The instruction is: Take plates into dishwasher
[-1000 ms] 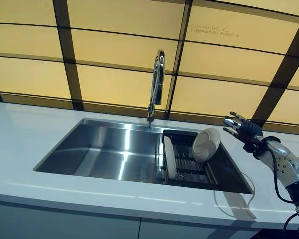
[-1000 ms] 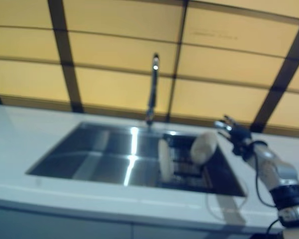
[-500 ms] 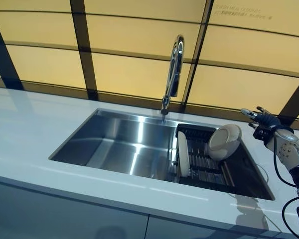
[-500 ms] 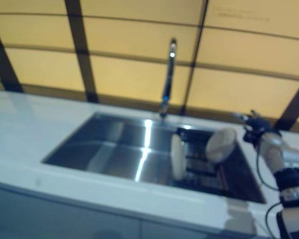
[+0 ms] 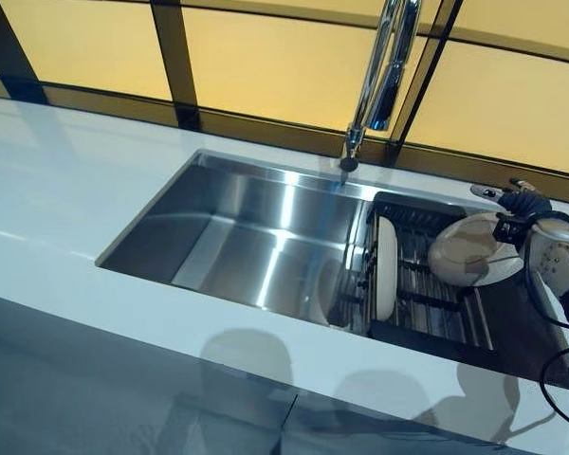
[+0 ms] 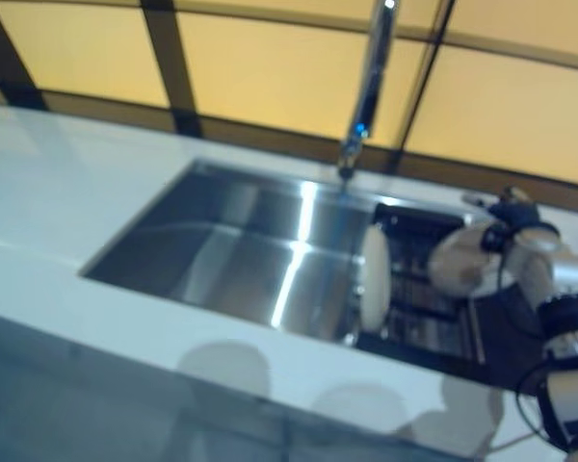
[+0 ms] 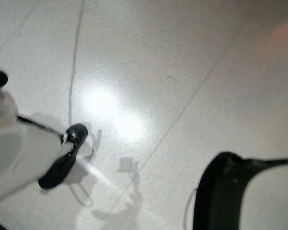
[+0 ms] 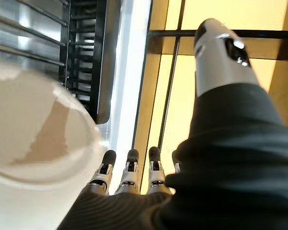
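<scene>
Right hand (image 5: 524,203) at right edge, fingers straight, holding nothing | round cream plate (image 5: 471,256) beside it | curl firmly round rim before lifting

You had the stainless steel sink (image 5: 247,237) as landmark: the black dish rack (image 5: 427,303) sat in its right end, the chrome tap (image 5: 379,85) behind it.

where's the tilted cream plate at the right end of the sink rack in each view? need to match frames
Left eye view: tilted plate at the right, leaning over the black rack, next to the right hand.
Right eye view: same spot.
Left wrist view: not in it.
Right wrist view: big cream disc beside the fingers.
Shared landmark: the rack.
</scene>
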{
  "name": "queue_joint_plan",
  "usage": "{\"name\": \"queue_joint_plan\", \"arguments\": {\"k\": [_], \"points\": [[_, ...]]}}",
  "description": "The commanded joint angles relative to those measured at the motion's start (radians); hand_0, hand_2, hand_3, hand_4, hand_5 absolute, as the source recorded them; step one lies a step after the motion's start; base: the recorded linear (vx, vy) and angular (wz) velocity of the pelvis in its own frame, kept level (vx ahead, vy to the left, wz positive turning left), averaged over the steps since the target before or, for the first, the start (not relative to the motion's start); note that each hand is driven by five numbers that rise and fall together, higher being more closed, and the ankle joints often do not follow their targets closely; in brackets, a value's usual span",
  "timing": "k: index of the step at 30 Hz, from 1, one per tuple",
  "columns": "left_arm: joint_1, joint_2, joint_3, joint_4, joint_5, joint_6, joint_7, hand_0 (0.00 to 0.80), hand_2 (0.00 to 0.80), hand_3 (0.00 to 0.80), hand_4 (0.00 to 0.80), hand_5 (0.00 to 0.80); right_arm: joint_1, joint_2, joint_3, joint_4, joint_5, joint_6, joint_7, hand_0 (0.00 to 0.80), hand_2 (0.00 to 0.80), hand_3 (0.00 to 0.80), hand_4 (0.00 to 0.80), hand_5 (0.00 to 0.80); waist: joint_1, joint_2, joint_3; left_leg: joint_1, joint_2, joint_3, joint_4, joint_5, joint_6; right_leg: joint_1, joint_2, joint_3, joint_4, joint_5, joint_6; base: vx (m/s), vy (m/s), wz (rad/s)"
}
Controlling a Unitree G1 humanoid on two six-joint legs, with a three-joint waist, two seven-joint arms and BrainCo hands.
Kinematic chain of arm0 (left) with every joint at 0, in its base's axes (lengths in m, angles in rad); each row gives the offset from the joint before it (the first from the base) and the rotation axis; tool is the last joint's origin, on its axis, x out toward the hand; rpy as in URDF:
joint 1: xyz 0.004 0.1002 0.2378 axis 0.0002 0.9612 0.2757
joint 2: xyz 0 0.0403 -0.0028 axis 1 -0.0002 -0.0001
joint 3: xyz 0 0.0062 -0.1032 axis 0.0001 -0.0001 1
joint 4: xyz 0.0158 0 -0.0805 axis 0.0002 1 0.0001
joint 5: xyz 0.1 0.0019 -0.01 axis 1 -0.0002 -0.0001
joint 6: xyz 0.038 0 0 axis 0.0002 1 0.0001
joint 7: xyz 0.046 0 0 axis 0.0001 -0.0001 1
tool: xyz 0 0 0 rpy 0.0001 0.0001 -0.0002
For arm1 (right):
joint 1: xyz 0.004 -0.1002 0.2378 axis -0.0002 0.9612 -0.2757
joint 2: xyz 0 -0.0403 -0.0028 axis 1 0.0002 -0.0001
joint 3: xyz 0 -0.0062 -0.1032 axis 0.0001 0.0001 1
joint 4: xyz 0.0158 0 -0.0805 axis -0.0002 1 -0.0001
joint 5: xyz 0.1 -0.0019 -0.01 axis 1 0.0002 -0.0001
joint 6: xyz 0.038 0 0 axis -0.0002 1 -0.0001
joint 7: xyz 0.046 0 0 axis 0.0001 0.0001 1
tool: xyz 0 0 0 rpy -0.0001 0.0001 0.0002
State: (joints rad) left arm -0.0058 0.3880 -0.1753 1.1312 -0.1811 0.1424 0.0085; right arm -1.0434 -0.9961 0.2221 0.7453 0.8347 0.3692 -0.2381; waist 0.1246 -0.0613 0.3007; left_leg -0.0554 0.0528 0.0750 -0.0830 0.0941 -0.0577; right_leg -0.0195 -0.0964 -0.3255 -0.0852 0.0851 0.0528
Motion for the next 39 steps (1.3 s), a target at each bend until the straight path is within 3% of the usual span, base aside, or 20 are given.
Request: {"name": "queue_joint_plan", "arguments": {"k": [1, 14, 23, 30, 39], "points": [[-0.002, 0.046, -0.065, 0.026, -0.026, -0.008, 0.014, 0.000, 0.000, 0.000, 0.000, 0.000, -0.121, -0.116, 0.084, 0.010, -0.036, -0.029, -0.021, 0.000, 0.000, 0.000, 0.000, 0.000, 0.006, -0.015, -0.025, 0.003, -0.008, 0.000, -0.004, -0.065, 0.007, 0.003, -0.035, 0.021, 0.027, -0.022, 0.083, 0.019, -0.027, 0.04], [0.018, 0.043, -0.060, 0.066, 0.005, -0.026, -0.007, 0.000, 0.000, 0.000, 0.000, 0.000, -0.155, -0.187, 0.112, 0.072, -0.090, -0.021, 0.039, 0.000, 0.000, 0.000, 0.000, 0.000, -0.011, -0.029, -0.092, 0.068, -0.009, 0.018, -0.004, -0.089, 0.004, 0.060, -0.032, 0.031, 0.013, -0.036, 0.082, 0.024, 0.002, -0.01], [0.034, 0.041, -0.038, 0.066, 0.041, -0.007, -0.016, 0.000, 0.000, 0.000, 0.000, 0.000, -0.103, -0.200, 0.157, 0.019, -0.354, -0.008, 0.219, 0.000, 0.000, 0.000, 0.000, 0.000, -0.014, -0.041, -0.134, 0.100, -0.009, 0.029, -0.004, -0.098, 0.009, 0.087, -0.027, 0.040, 0.008, -0.041, 0.083, 0.039, -0.002, -0.03], [0.033, 0.042, -0.042, 0.060, 0.054, -0.009, -0.017, 0.000, 0.000, 0.000, 0.000, 0.000, -0.110, -0.189, 0.210, 0.020, -0.451, -0.034, 0.268, 0.000, 0.000, 0.000, 0.000, 0.000, -0.003, -0.040, -0.127, 0.097, -0.009, 0.024, -0.004, -0.097, 0.010, 0.087, -0.027, 0.036, 0.007, -0.042, 0.084, 0.000, 0.000, 0.00], [0.020, 0.037, -0.047, 0.054, 0.058, -0.006, -0.020, 0.000, 0.000, 0.000, 0.000, 0.000, -0.064, -0.116, 0.183, -0.022, -0.370, 0.012, 0.284, 0.000, 0.000, 0.000, 0.000, 0.000, -0.001, -0.029, -0.111, 0.085, -0.010, 0.020, -0.004, -0.093, 0.009, 0.078, -0.032, 0.030, 0.009, -0.041, 0.083, -0.008, 0.003, 0.00]]}}
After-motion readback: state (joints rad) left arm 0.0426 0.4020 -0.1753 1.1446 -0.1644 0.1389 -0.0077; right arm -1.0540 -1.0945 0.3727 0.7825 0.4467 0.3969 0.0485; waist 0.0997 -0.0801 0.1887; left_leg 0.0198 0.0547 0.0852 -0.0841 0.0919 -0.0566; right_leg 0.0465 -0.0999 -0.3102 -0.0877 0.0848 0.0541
